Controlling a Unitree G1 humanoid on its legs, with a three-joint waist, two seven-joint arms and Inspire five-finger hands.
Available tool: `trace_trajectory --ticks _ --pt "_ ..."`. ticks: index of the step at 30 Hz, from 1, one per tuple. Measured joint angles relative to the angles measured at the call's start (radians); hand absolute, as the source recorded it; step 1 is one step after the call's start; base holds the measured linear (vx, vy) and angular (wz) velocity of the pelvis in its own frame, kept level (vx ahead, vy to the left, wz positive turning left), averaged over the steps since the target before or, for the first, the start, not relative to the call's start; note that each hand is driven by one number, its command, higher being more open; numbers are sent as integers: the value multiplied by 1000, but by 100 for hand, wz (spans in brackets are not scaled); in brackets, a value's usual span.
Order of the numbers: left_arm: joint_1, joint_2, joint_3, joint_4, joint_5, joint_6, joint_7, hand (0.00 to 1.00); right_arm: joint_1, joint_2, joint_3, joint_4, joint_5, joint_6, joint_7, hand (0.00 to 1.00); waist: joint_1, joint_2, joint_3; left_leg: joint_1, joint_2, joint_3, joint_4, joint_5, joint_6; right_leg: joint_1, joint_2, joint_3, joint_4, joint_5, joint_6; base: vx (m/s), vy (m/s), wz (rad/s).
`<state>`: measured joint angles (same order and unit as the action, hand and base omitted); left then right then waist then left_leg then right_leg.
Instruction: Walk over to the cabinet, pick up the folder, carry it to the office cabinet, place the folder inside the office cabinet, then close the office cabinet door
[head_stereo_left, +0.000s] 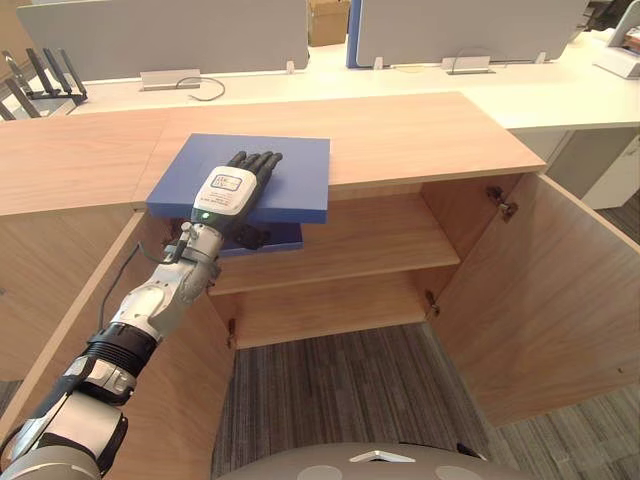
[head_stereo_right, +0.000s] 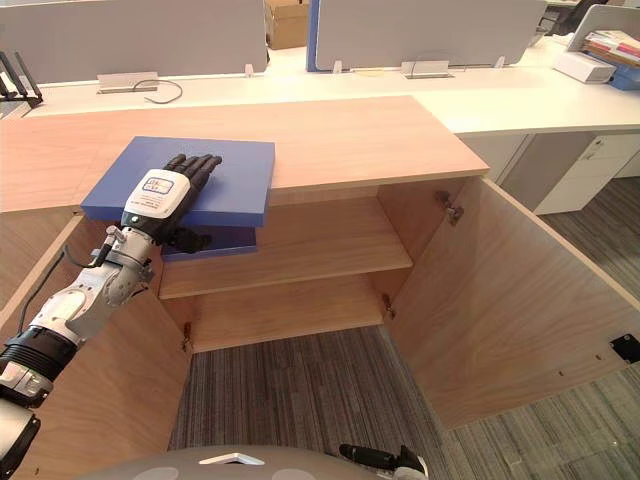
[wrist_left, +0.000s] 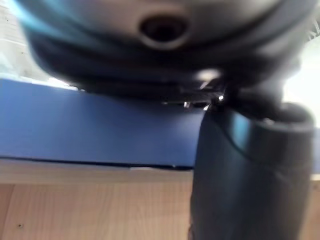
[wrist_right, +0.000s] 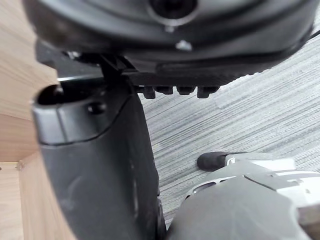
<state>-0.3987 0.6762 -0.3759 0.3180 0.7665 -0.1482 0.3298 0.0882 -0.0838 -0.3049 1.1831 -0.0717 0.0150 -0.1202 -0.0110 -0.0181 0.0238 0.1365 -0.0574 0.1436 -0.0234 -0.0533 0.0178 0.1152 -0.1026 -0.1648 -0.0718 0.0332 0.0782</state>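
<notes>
Left eye view is showing the left hand (head_stereo_left: 232, 190) clamping the folder (head_stereo_left: 295, 165): fingers are lying flat on the blue cover while the thumb is curling underneath. The folder is sitting on the cabinet (head_stereo_left: 420, 135) top, with its near edge jutting out over the open front. The right hand (wrist_right: 100, 150) is hanging low over the carpet (wrist_right: 250, 120); I cannot tell whether it is open or closed.

Several things are looking risky. The grip is sitting at one edge, so the far end is likely to sag or swing once lifted, and the smooth cover may slide out of the pinch. A second blue layer is showing beneath the near edge by the thumb; if that is the lower cover, the folder may be gaping open as it rises. The swing down to the shelf (head_stereo_left: 370, 240) is passing close to the top's front lip and the left door (head_stereo_left: 40, 290), either of which could catch a corner.

The cabinet is pale wood, with both doors standing wide and the right door (head_stereo_left: 560, 300) reaching far out. Grey striped carpet is covering the floor. Behind, a white desk (head_stereo_left: 560, 90) is carrying grey screens (head_stereo_left: 160, 35).
</notes>
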Motion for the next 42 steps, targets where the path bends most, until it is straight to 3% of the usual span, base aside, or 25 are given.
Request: trace_trajectory --ticks 8,23,28,31,33,38,42 --pt "0 -11 68 -5 1 -2 84 0 4 0 1 -2 0 -1 -10 100 -16 5 1 13 1 10 -4 -2 -2 9 0 7 -2 1 2 -8 -2 -3" --pt "-11 -17 78 18 64 21 88 0 4 -2 2 -5 0 -1 -19 100 -21 13 -3 22 0 13 -14 -1 -2 11 1 7 -4 2 3 -6 -2 0" --pt "97 -154 174 -176 52 67 83 0 4 -1 14 -8 0 -2 -24 100 -18 8 4 22 -1 11 -15 -1 -2 11 0 6 -1 1 2 -21 -7 1" --pt "227 -200 161 -395 -14 46 78 0 6 -1 22 -8 0 -1 -28 100 -12 5 9 22 0 11 -16 -1 -1 11 0 6 0 -1 0 0 0 0" --pt "273 -218 116 -490 -80 -6 58 0 10 -3 26 -8 0 1 -40 100 8 6 10 25 0 9 -16 -1 -1 14 0 5 2 -1 0 0 0 0" --pt "376 -290 94 -628 -302 -90 -1 0 12 -12 65 -8 1 1 -40 100 9 9 10 30 1 2 -15 0 1 20 0 0 9 -6 -2 0 0 3" --pt "403 -317 95 -670 -486 -111 -9 0 7 -18 83 -2 1 0 -40 100 10 11 6 26 3 0 -17 -2 -2 10 -5 1 23 -14 -3 -32 -4 2"
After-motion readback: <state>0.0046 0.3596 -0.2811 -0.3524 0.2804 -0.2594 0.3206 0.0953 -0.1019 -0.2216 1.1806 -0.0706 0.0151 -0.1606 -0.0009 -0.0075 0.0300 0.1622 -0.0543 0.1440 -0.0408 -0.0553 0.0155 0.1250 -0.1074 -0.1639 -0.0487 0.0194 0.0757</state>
